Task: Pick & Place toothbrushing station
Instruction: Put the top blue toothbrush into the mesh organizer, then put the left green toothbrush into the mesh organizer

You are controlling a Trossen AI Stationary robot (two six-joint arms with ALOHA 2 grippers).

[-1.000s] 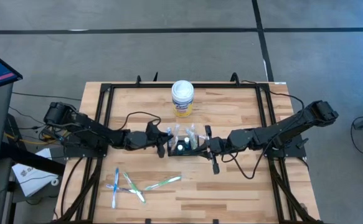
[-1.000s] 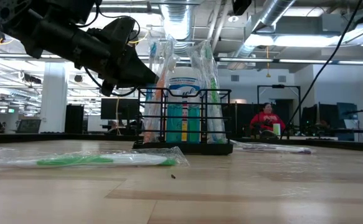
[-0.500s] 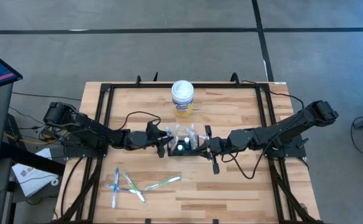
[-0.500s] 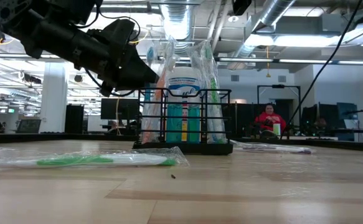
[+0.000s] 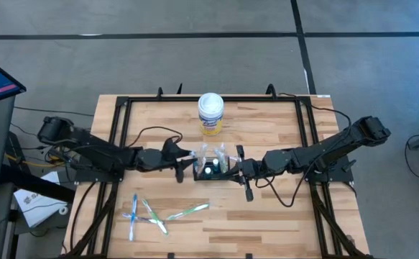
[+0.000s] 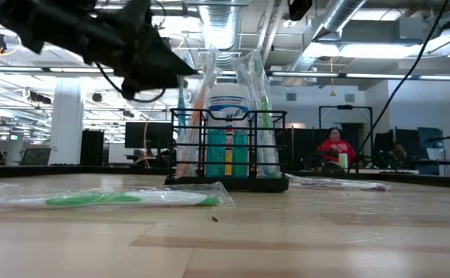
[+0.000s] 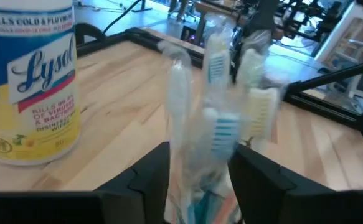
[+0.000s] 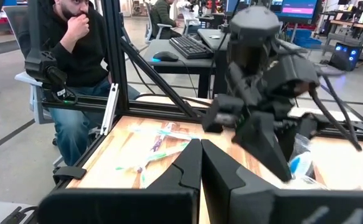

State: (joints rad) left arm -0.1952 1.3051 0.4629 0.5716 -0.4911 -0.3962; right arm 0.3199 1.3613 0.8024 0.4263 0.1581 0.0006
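Black wire mesh forms the toothbrushing station (image 5: 210, 170), standing between the two grippers at mid-table with wrapped toothbrushes (image 7: 215, 118) upright in it. Just left of it the left gripper (image 5: 183, 162) is raised, fingers spread with nothing between them. At its other side the right gripper (image 5: 239, 170) has its fingers pressed together, seemingly touching the mesh wall, though I cannot be sure. Beyond both stands a wipes canister (image 5: 210, 114).

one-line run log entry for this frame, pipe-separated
left gripper: open, just left of caddy, holding nothing | right gripper: shut, at caddy's right side | caddy: upright, wrapped toothbrushes standing inside | loose toothbrushes: on table front-left
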